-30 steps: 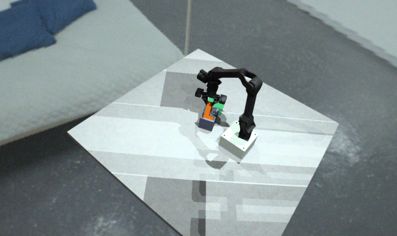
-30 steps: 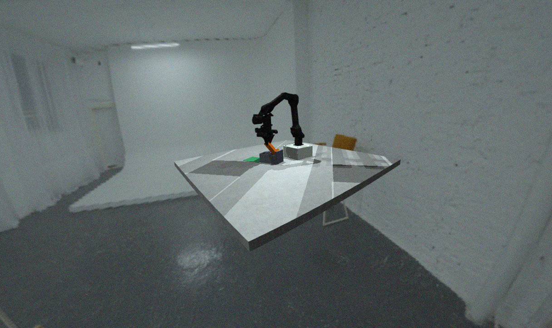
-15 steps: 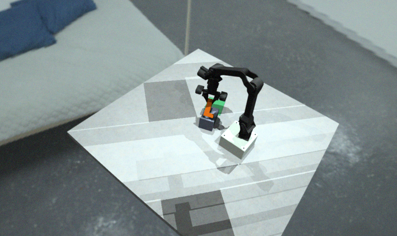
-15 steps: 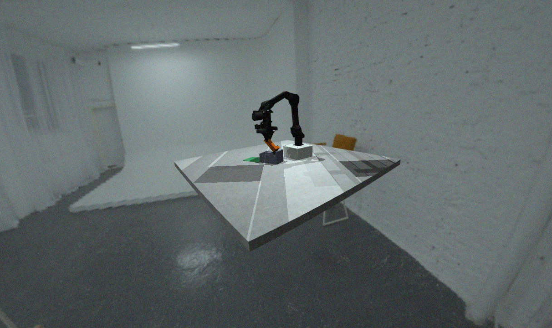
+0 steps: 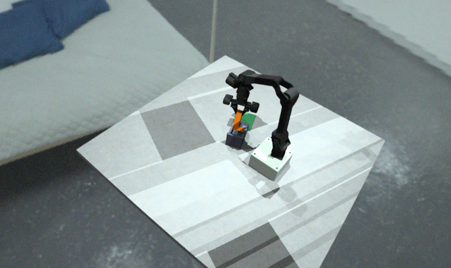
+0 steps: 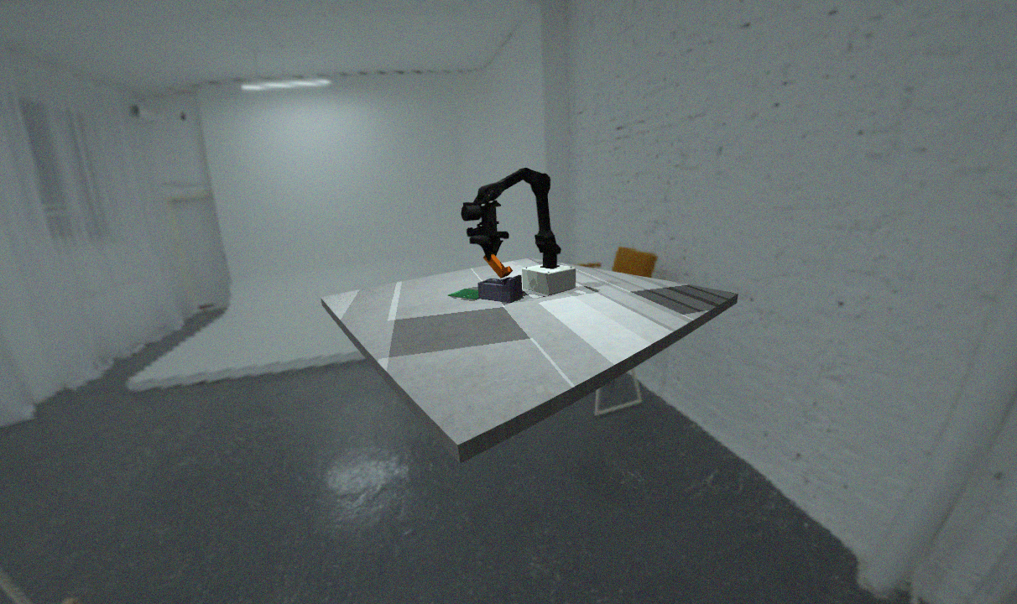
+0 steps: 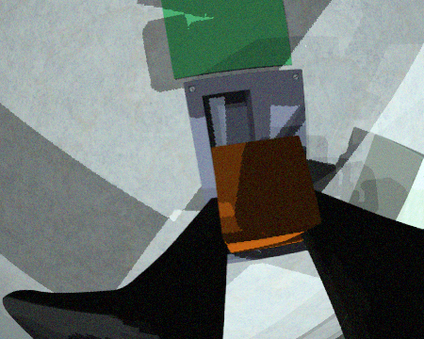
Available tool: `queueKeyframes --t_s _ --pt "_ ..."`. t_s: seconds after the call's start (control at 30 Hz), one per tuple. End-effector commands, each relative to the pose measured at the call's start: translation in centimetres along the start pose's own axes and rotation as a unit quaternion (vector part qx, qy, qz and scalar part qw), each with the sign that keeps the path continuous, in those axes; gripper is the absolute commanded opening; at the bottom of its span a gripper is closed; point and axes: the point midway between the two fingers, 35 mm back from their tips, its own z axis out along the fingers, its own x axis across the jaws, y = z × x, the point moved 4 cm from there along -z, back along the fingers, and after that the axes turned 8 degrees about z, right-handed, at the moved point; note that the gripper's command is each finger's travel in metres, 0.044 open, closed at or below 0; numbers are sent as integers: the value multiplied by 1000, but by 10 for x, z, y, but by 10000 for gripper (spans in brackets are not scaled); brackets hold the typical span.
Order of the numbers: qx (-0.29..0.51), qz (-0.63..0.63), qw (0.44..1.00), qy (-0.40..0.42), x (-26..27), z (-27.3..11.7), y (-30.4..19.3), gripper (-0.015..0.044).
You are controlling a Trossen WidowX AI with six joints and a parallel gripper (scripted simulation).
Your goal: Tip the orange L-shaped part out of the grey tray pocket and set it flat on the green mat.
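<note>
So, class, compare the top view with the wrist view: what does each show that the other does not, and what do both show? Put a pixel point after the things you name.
Only the top view: blue cushions (image 5: 17,40) and the arm's raised elbow (image 5: 288,95).

Only the wrist view: the screw heads (image 7: 191,88) on the grey tray (image 5: 234,141) (image 7: 287,89).

Both: that tray, the green mat (image 5: 249,120) (image 7: 228,42) beside it, and the gripper (image 5: 239,111) (image 7: 257,201) shut on the orange part (image 5: 237,120) (image 7: 269,188).

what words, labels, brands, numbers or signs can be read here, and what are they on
None: no writing can be read in any view.
The grey tray shows only screw heads at its corners.
The white base box shows only dark dots.
</note>
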Motion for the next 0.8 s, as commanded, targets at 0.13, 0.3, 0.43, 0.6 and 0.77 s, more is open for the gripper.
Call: queueKeyframes --t_s 0.13,0.3,0.43,0.6,0.77 --pt "0 0 1000 1 2 1 36 0" --pt "-1 0 1000 1 3 1 59 0" --pt "-2 0 1000 1 4 1 77 0" --pt "-3 0 1000 1 5 0 100 0" --pt "-4 0 1000 1 6 0 124 0"
